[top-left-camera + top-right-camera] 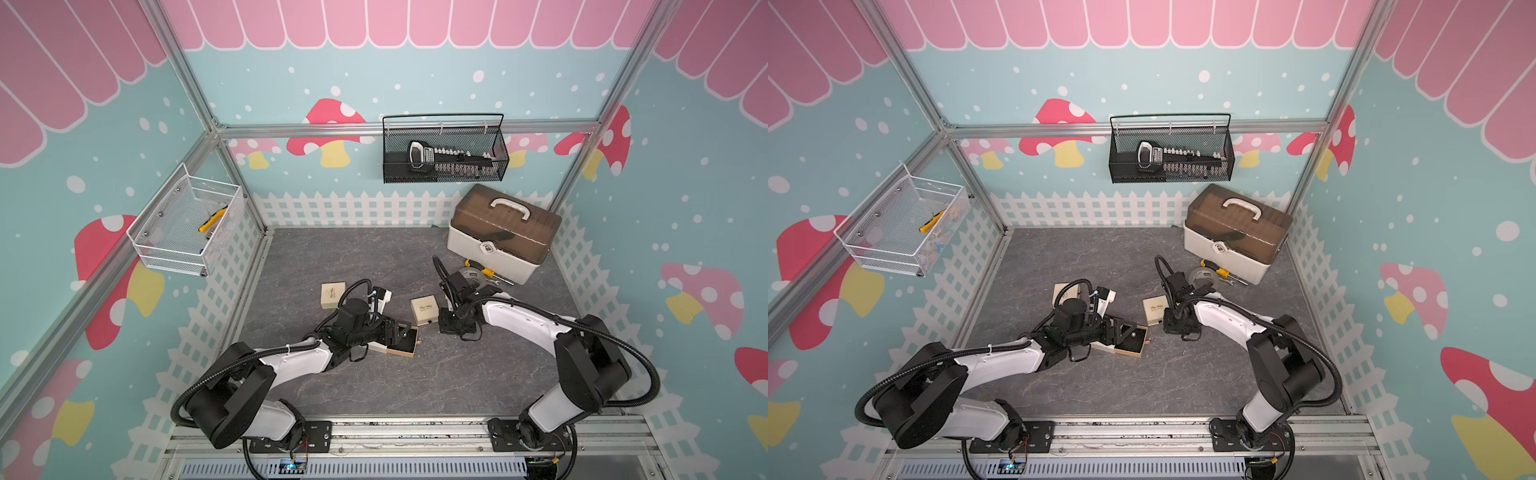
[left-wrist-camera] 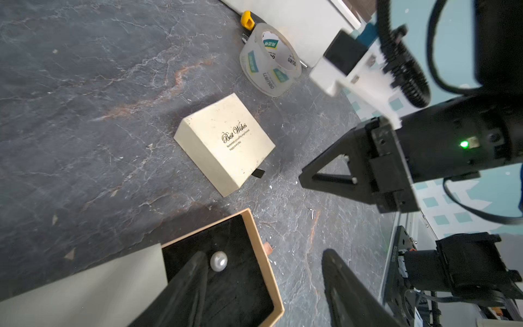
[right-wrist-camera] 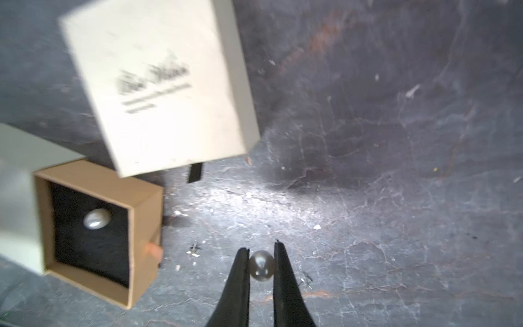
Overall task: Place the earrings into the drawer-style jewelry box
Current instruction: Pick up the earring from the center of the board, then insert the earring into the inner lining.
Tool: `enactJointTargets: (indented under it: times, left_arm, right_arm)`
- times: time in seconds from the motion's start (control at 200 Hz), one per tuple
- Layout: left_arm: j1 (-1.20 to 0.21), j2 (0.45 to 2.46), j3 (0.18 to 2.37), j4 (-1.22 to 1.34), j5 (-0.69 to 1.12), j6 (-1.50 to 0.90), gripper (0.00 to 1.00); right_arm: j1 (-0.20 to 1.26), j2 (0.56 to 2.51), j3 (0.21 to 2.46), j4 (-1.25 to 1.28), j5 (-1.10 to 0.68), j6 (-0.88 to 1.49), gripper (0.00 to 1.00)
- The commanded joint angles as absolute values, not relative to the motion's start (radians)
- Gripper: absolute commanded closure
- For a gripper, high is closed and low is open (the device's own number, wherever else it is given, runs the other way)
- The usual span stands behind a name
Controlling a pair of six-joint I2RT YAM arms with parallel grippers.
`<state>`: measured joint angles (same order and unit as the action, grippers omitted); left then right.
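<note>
Right wrist view is showing the right gripper (image 3: 261, 246) pinching a pearl-like earring (image 3: 261, 267) between narrow fingers, low near the table (image 3: 396, 226), beside the pulled-out drawer (image 3: 145, 220) of the jewelry box (image 3: 17, 184). A second earring (image 3: 95, 222) is already lying on its black lining. The left gripper (image 2: 263, 254) is standing with fingers wide, in the air above the drawer.

The walls (image 1: 374, 62) are printed teal with white dots and red mushrooms, with pink scallops along the top and a white fence (image 1: 353, 210) along the bottom. They are braced by an aluminium frame (image 1: 291, 129). The floor (image 1: 374, 257) is covered in grey marbled sheet. Two baskets are hung up: a black basket (image 1: 457, 137) and a white basket (image 1: 164, 255).
</note>
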<state>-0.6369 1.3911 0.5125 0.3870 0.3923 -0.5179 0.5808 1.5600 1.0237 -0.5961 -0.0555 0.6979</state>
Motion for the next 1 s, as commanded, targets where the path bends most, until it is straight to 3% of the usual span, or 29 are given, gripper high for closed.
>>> enactJointTargets:
  times: [0.0,0.435,0.675,0.81,0.996]
  left_arm:
    - [-0.632,1.345,0.476,0.339,0.379,-0.577,0.34]
    - [-0.627,1.232,0.364,0.367,0.352,-0.731,0.33]
    - [-0.624,1.241,0.332,0.452,0.349,-0.806,0.33]
    - [-0.624,1.238,0.324,0.486,0.346,-0.824,0.33]
    - [-0.623,1.220,0.327,0.471,0.332,-0.816,0.33]
  right_arm:
    - [0.611,1.519,1.015,-0.510,-0.031,0.548,0.90]
    - [0.783,1.490,1.019,-0.345,0.072,0.325,1.00]
    - [0.784,1.387,0.836,-0.004,0.094,0.321,1.00]
    - [0.775,1.382,0.823,0.057,-0.001,0.304,1.00]
    - [0.787,1.362,0.664,0.331,-0.108,0.135,1.00]
